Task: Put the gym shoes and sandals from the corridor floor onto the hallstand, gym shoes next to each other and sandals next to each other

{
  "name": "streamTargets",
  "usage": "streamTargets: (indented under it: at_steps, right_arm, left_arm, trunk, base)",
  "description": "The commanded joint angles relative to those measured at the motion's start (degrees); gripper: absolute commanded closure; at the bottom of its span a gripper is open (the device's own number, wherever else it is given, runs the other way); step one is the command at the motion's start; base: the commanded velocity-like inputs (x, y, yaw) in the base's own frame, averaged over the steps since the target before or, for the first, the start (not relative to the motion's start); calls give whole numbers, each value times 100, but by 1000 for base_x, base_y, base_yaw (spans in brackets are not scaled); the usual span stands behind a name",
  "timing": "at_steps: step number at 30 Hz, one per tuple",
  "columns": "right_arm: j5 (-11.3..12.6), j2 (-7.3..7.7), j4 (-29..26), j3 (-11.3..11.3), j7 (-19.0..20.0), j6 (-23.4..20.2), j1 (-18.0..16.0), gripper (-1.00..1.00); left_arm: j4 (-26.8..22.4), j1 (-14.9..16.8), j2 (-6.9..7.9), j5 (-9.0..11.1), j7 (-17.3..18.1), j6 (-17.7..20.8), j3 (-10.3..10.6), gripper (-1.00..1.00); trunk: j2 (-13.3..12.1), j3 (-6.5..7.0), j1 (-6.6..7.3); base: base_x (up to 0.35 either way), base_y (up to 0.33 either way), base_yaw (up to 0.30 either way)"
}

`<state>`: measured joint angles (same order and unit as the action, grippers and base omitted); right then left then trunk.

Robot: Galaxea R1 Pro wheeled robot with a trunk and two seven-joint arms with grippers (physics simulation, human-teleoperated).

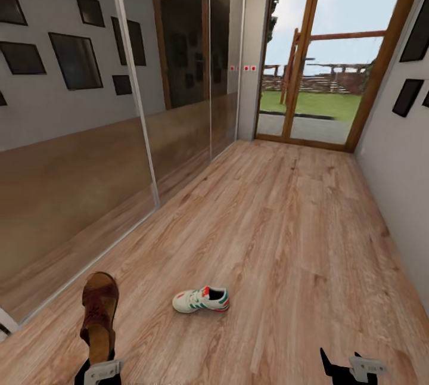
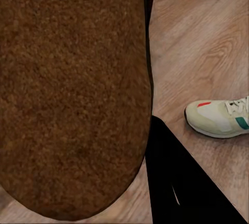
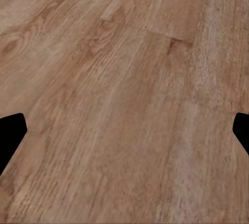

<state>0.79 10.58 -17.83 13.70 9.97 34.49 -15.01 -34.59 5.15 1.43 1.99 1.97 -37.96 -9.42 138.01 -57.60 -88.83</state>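
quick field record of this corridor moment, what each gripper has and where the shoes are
left gripper: shut on a brown sandal, held up off the floor, toe pointing away from the robot
right gripper: open, nothing between its fingers, above bare planks
gym shoe: one lying on the corridor floor, apart from both grippers, just right of the held sandal
surroundings: mirrored sliding doors on the left, glass door at the far end
on rack yet: cannot tell

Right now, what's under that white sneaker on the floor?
The gym shoe sits flat on the wood-plank corridor floor, apart from the sandal. Its sole covers the boards directly beneath.
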Motion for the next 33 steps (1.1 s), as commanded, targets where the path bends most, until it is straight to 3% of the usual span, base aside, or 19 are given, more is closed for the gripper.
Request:
streamTargets:
  at_steps: [1,22,33]
  right_arm:
    - [8,-2,4,44,58,14,-2,-100]
    - [12,-3,7,45,40,14,-2,-100]
    - [17,8,-26,51,48,14,-2,-100]
  left_arm:
    - [5,1,-1,1,13,-33,-6,100]
    - [5,-14,-55,-16,13,-98,8,100]
    - [5,-14,-52,-9,10,-97,2,100]
  trunk:
    - [2,-5,1]
    - [2,-5,1]
    - [2,-5,1]
  base:
    - [0,0,278]
    - [0,0,275]
    - [0,0,34]
